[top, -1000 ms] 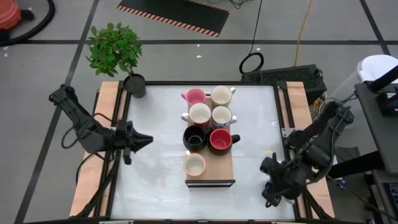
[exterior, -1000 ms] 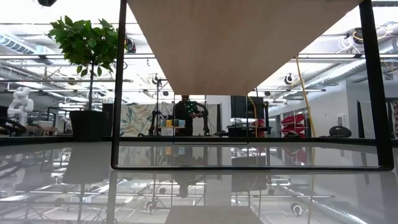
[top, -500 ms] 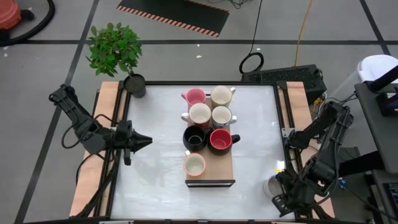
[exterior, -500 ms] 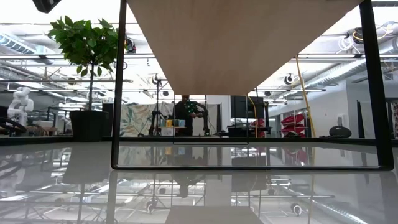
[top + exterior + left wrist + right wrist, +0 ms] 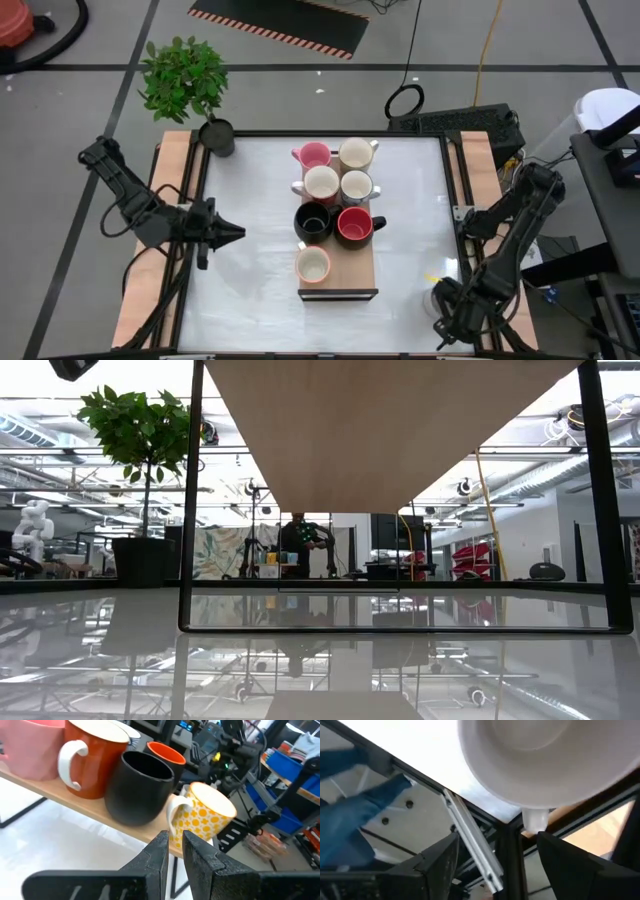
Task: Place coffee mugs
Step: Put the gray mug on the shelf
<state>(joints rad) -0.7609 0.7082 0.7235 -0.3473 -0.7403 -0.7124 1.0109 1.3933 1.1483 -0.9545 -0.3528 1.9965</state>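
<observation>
Seven mugs stand upright on a raised wooden board (image 5: 340, 285) at mid table: pink (image 5: 313, 155), three cream (image 5: 355, 153), black (image 5: 312, 222), red (image 5: 353, 226) and a cream one (image 5: 313, 264) nearest the near edge. A white mug (image 5: 438, 297) stands on the table by the near right corner, filling the right wrist view (image 5: 545, 760). My right gripper (image 5: 495, 865) is open over it, with the mug's handle (image 5: 536, 820) just ahead of its fingers. My left gripper (image 5: 238, 232) is nearly shut, left of the board, pointing at the black mug (image 5: 137, 787). My right gripper stands open above the white mug, its fingers pointing down on either side of the handle (image 5: 536, 822). One fingertip (image 5: 547, 840) is right beside the handle, and I cannot tell whether it touches. The mug stands upright on the table.
A dark plant pot (image 5: 216, 137) with a green plant stands at the far left corner. The board rests on a black frame (image 5: 190, 560) above the white tabletop. The table's black rail (image 5: 470, 840) runs close beside the white mug.
My right gripper has drawn back toward the near right corner, and the white mug now shows beside it on the table.
</observation>
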